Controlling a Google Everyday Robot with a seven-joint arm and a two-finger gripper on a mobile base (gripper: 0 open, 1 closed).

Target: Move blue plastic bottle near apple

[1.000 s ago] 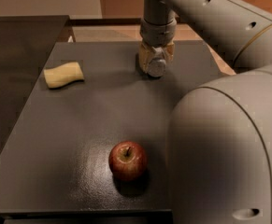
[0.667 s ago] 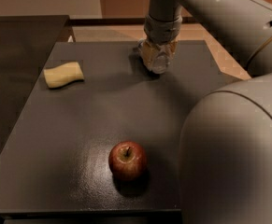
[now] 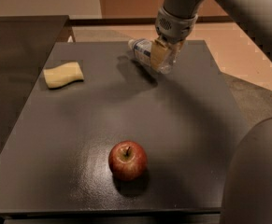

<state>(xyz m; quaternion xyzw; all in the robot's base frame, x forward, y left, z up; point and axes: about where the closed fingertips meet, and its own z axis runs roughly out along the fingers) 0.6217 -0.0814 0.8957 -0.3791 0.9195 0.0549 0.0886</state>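
We see the gripper (image 3: 164, 58) at about 12 o'clock over the dark table (image 3: 191, 120), near its far edge, its jaws clenched across the body of the blue plastic bottle (image 3: 142, 49). The bottle is tilted, its white cap pointing toward 10 o'clock (a shadow lies on the tabletop just beside it). The apple (image 3: 127, 160) sits at 6 o'clock, stem up, well apart from the bottle. At 9 to 10 o'clock we find a pale yellow lump (image 3: 63, 74) lying flat.

dim, warm | gripper (image 3: 163, 57) with blue plastic bottle (image 3: 142, 50) over table (image 3: 79, 125) far end casts shadow | apple (image 3: 127, 160) glints
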